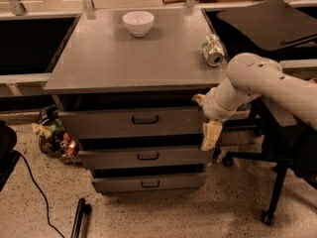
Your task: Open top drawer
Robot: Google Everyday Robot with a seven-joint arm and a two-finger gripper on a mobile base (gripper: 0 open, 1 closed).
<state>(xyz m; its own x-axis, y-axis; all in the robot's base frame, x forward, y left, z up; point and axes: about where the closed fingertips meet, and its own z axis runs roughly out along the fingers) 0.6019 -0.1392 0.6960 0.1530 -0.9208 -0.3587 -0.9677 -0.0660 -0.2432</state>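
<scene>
The top drawer (114, 124) is the tallest and widest of three grey drawers under the grey tabletop (124, 58). Its black loop handle (145, 119) sits at the middle of its flat front. The front sits about flush under the tabletop edge. My gripper (208, 129) hangs at the drawer's right end, cream-coloured, at the tip of my white arm (257, 83). It is well to the right of the handle and holds nothing that I can see.
Two shorter drawers (146, 156) lie below. A white bowl (138, 23) and a can on its side (213, 50) rest on the tabletop. A black chair (277, 148) stands right. A pile of clutter (54, 135) and a cable (34, 182) lie on the floor left.
</scene>
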